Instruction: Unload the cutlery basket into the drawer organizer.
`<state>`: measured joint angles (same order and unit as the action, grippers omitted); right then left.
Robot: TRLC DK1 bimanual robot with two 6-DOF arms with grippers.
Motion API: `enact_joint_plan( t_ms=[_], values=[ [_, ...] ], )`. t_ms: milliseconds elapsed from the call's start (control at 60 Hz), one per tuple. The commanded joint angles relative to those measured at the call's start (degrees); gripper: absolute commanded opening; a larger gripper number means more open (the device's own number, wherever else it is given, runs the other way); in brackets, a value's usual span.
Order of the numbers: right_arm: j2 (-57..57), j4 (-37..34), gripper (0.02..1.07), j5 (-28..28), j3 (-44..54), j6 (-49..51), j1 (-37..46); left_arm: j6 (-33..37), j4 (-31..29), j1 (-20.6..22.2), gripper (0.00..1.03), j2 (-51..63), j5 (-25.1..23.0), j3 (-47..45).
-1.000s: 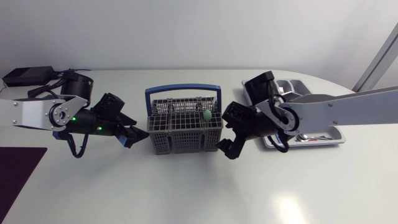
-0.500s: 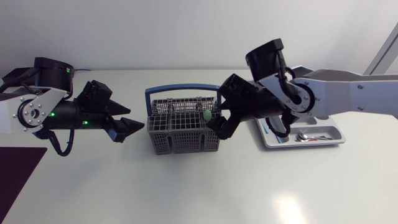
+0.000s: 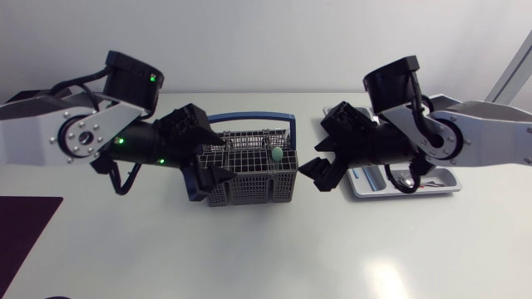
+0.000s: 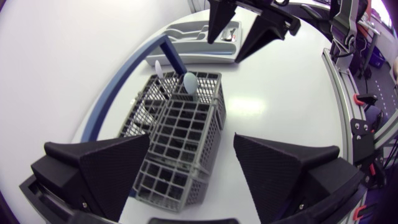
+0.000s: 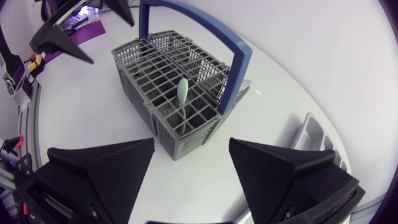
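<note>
At the table's left, the left gripper [image 3: 214, 178] is being held over the left end of the cutlery basket [image 3: 248, 187], jaws spread and gripping nothing. In its wrist view the grid is lying below and between the fingers.

The basket is sitting mid-table, with its blue handle [image 3: 245, 118] arching over it. One pale spoon [image 3: 275, 154] is being carried in a cell on the basket's right side. It is standing near upright, bowl end up and shaft down, so its long axis is roughly vertical with a slight lean.

The right gripper [image 3: 316, 174] is being held just beside the basket's right end, jaws likewise released and empty. The drawer organizer [image 3: 447, 178] is lying further right, partly hidden by the right arm, and some cutlery seems to be lying in it.

Judgement: the spoon pick is being set up, and it is best taken by the right gripper as the nearer one. The descent should be made straight down with the fingers straddling the bowl end, clear of the handle and cell walls. The lift should be made along the spoon's axis, so the shaft isn't being jammed in the grid.
</note>
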<state>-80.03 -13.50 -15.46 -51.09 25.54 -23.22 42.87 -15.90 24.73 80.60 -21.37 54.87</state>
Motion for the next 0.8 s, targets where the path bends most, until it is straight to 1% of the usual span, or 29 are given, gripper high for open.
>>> enact_joint_plan(
  t_ms=[0,50,133,200,250,317,483,583,650,783],
  values=[
    [2.86,0.05,0.88,-0.53,4.33,1.44,0.72,6.96,-1.77,1.81,0.99,4.48,0.45,5.42],
    [3.74,0.58,0.88,-0.62,5.74,1.44,0.81,11.18,-2.47,2.51,0.99,6.41,0.45,7.18],
    [4.71,1.10,0.88,-0.80,7.50,1.79,0.72,16.28,-4.14,3.57,0.99,9.75,0.45,10.87],
    [4.79,1.54,0.88,-1.24,8.73,2.06,0.72,21.64,-8.01,4.10,0.99,12.74,0.45,15.00],
    [4.62,1.90,0.88,-1.24,9.61,2.59,0.72,23.57,-10.03,4.27,0.99,15.20,0.45,18.25],
    [4.62,3.13,0.88,-1.24,10.92,2.85,0.64,27.35,-14.16,4.45,0.99,18.54,0.54,22.47],
    [4.44,4.44,0.88,-1.24,12.24,3.99,0.64,32.10,-16.79,4.98,0.98,23.55,2.29,28.01],
    [4.27,5.06,0.89,-1.24,12.68,4.61,0.72,34.65,-20.49,5.42,0.96,26.54,3.08,31.88],
    [4.53,5.32,0.89,-1.24,13.21,4.61,0.64,35.26,-22.33,5.85,0.96,27.68,3.35,33.90],
    [5.67,6.90,0.89,-1.15,13.65,4.08,-0.77,35.35,-23.39,6.73,0.96,28.04,3.96,34.51]
  ],
)
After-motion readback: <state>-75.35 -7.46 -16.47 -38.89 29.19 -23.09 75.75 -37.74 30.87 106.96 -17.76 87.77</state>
